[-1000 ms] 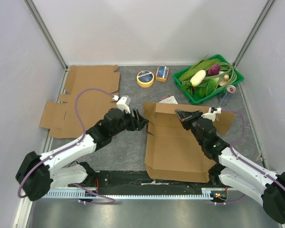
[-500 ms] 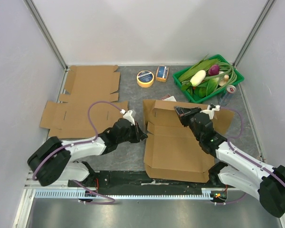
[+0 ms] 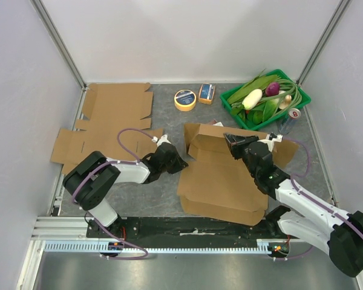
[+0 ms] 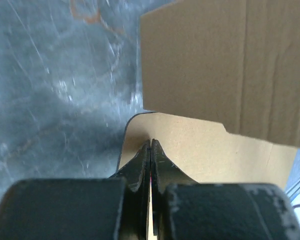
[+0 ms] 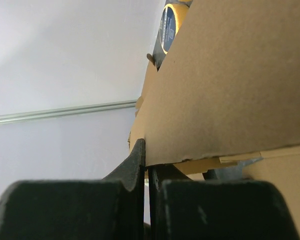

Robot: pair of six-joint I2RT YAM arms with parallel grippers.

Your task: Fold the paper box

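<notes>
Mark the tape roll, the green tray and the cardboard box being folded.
tape roll (image 3: 184, 99), top external view, dark centre of the roll
green tray (image 3: 260, 125), top external view, near wall of the tray
cardboard box (image 3: 221, 181), top external view, large flat middle panel

The partly folded brown cardboard box blank (image 3: 221, 184) is laid mid-table, with the left gripper (image 3: 180, 162) at its left edge and the right gripper (image 3: 230, 142) at its rear flap. Flat brown cardboard sheets (image 3: 112, 121) are spread to the left. Behind it are placed a yellow tape roll (image 3: 184, 99) and a small orange packet (image 3: 206, 93). A green plastic basket (image 3: 252, 128) holding vegetables is set at the rear right.
</notes>
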